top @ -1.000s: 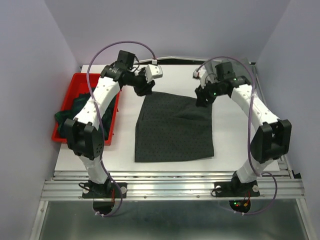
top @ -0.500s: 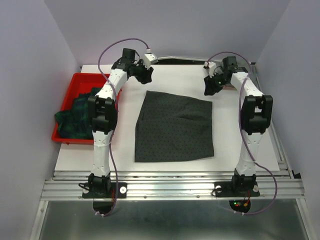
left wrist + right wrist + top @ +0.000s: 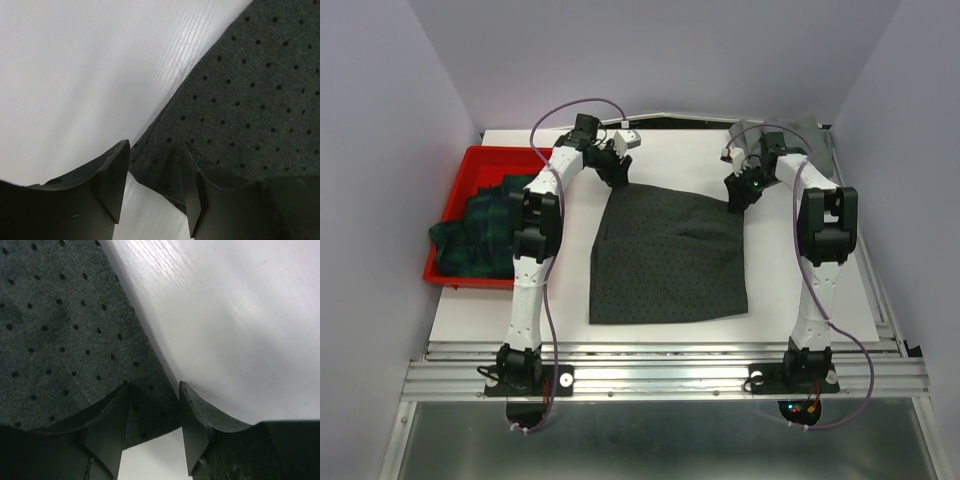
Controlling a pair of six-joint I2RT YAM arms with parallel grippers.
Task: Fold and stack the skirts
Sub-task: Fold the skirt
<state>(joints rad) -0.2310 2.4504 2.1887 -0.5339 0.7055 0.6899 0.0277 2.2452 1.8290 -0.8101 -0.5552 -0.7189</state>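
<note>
Nearest the arm bases, the dotted skirt [image 3: 670,260] lies flat at ctr of the white surface [image 3: 565,270]. Its near hem is straight, w/ a shallow crease twd the far R side.

Both arms reach out to its far edge, one per corner.
- L gripper [image 3: 155,150]: at the far L corner. Jaws spread part-way, one either side of the cloth corner. The charcoal fabric w/ fine black dots lies in the gap, and bare surface shows beside it. Not pinching. Whether the finger [image 3: 112,180] tips touch the cloth can't be told.
- R gripper [image 3: 154,387]: at the far R corner, mirror pose. Jaws parted approx. as wide, w/ the skirt corner running between them. Not pinching either.

To the L, a red tray [image 3: 485,160] sits on the surface by the L arm [image 3: 535,230]. A plaid skirt [image 3: 480,235], dark green-navy, is bunched inside it and spills over the near L rim.

Farthest back, behind the R arm [image 3: 820,225], is a patch of grey cloth [image 3: 808,127]. It's partly hidden, so its shape can't be told.

Count: 2 arms, 2 grippers, 1 tray, 1 dotted skirt, 1 plaid skirt, 1 grey cloth.
</note>
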